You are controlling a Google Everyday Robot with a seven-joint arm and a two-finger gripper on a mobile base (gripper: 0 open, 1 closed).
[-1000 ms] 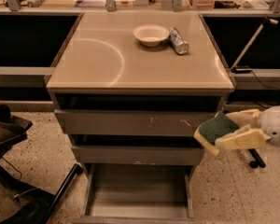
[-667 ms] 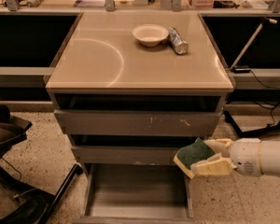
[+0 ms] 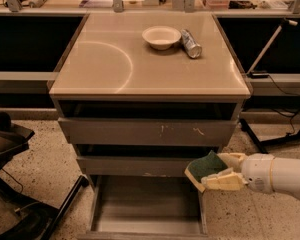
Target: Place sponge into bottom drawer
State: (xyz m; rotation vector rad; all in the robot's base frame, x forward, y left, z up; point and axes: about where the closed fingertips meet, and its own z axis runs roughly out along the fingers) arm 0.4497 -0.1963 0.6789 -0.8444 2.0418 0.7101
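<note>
Cream claw (image 3: 211, 172) above grey bottom drawer (image 3: 145, 205) right wall, clasping green-yellow sponge (image 3: 205, 164).

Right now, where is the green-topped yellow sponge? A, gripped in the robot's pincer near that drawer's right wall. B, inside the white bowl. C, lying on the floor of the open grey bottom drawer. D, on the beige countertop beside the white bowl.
A: the green-topped yellow foam sponge is clamped in the cream pincer, in the air at the right wall of the open grey bottom drawer, not on its floor.

Warm light, glare on tabletop (image 3: 97, 66), bright claw (image 3: 206, 172) at lower right
</note>
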